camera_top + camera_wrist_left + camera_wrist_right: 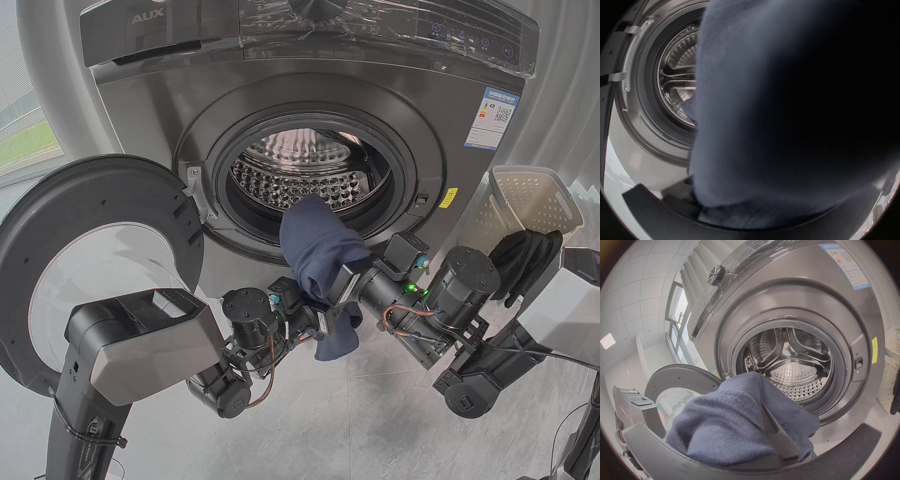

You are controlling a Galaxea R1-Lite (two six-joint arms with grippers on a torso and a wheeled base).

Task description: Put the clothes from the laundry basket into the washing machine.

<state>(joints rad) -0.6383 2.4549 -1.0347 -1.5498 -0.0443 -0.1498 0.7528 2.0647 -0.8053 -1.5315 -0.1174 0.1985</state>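
Navy cloth [319,250] bunched at washing machine [300,81] opening, top end over drum lip, right pincer [340,284] clamped on it, left pincer [324,322] buried in cloth, still open and closing, black clothes [525,256] hanging over laundry basket [531,194] rim, rt side.

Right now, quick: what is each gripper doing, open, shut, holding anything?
Left gripper: against the blue garment; open and closing.
Right gripper: shut on the blue garment.
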